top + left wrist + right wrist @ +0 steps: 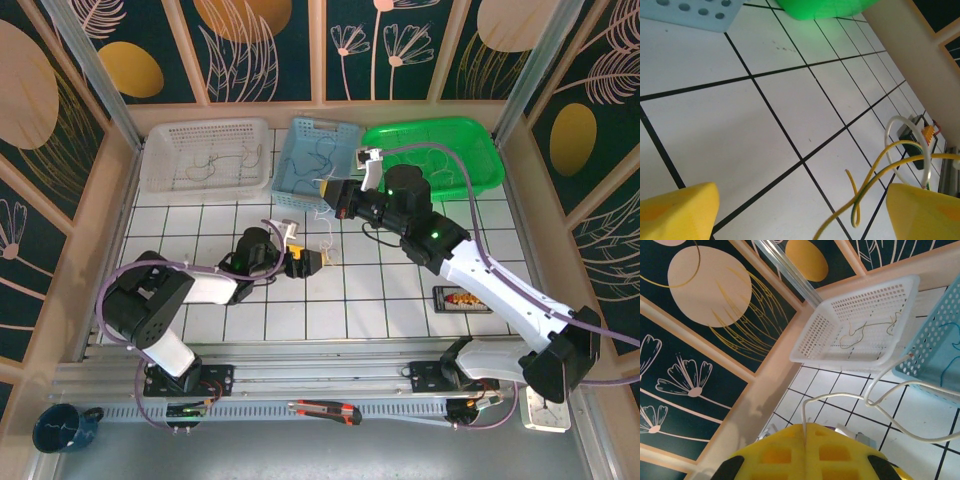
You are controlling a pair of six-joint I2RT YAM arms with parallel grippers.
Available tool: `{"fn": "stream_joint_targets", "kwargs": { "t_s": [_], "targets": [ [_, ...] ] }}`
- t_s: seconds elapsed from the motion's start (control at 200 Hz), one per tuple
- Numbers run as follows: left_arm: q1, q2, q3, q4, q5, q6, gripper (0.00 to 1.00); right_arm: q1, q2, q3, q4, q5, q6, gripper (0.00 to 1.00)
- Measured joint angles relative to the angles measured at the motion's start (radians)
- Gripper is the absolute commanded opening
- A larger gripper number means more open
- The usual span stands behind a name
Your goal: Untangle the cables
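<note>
**Knot may be tightened, or the strand lost, on the next pull**

The right hand [805,431] is closed tight on a white cable [840,395], which is pinched at the very tips and led away in loose loops toward 3 o'clock of the wrist view. Seen from overhead, this hand is poised over the blue basket [288,165]. The strand is draped from it toward 6 o'clock, where the left hand [305,262] is placed low over the bench [400,310]. The left hand's fingers [680,212] are spread wide, with nothing clamped. A yellow-green cable [854,210] is strung through the gap, crossed over itself and crowded toward the finger at 4 o'clock of that wrist view.

Further out, a yellowish cable [867,330] is laid in the white basket [820,335], at 10 o'clock of the right hand from overhead. A blue cable [322,150] is laid in the blue basket.

Several faults can be foreseen:
- If the left hand is closed as it stands, both strands at the crossing could be caught together, and the knot would be drawn tighter by a pull apart.
- The cable is so near one finger that it could equally be missed.
- The thin white strand, gripped only at the tips, could be slipped out under tension.
- Its slack loops could be snagged on the blue basket's rim.
</note>
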Motion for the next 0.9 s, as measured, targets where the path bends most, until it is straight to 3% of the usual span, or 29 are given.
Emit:
{"fn": "stream_joint_targets", "kwargs": {
  "t_s": [0.17,0.395,0.661,0.901],
  "targets": [
    [-0.001,0.023,0.021,0.024,0.025,0.001,0.68,0.003,-0.009,0.000,0.015,-0.010,0.019,0.00],
    [-0.006,0.058,0.038,0.084,0.058,-0.016,0.00,0.004,-0.024,0.000,0.021,-0.008,0.023,0.00],
    [-0.007,0.063,0.035,0.109,0.021,-0.040,0.00,-0.054,-0.064,0.000,0.017,0.000,0.019,0.00],
    [-0.007,0.063,-0.015,0.061,-0.090,-0.077,0.00,-0.363,-0.134,0.049,-0.018,-0.045,0.022,0.00]
  ]
}}
